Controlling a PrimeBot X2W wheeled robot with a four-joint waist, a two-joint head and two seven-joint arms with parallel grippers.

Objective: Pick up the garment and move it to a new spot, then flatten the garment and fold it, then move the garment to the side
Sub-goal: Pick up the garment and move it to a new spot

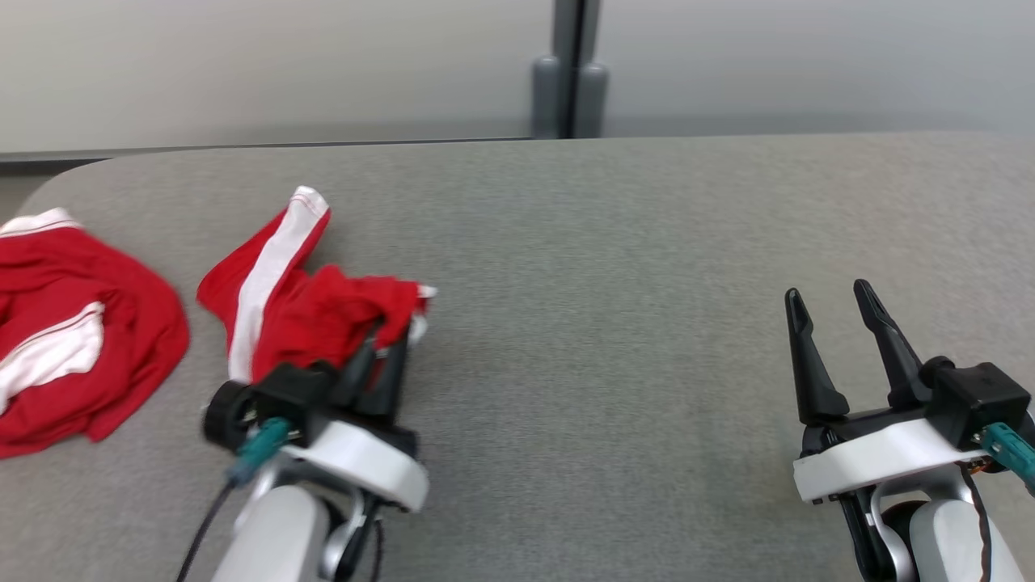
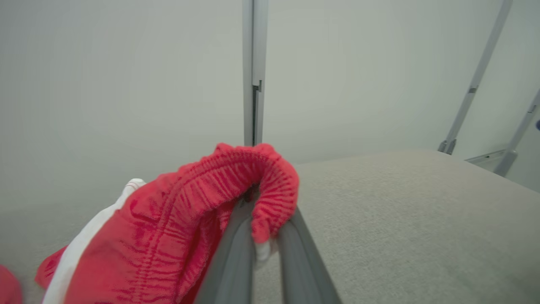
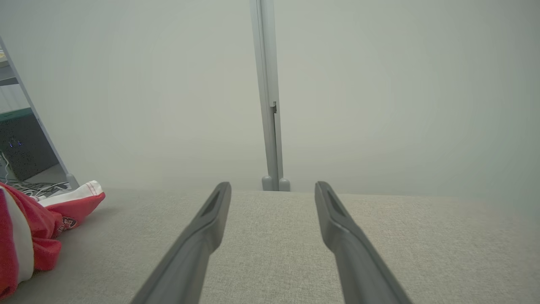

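Waistband of the red, white-striped fabric garment (image 1: 315,315) is pinched tight in the left gripper (image 1: 386,343), bunched up left of centre on the grey cloth table (image 1: 606,242). Right gripper (image 1: 833,299) hangs spread wide, empty.

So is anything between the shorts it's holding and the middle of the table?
Nothing visible. The left gripper pinches the red garment, and only bare grey table lies toward the middle. The right gripper sits farther right.

Grey forearms (image 1: 275,533), white wrist shells (image 1: 873,461), blk cam blocks (image 1: 978,396) w/ teal plugs (image 1: 1007,444), dark pincer fingers (image 1: 808,356)
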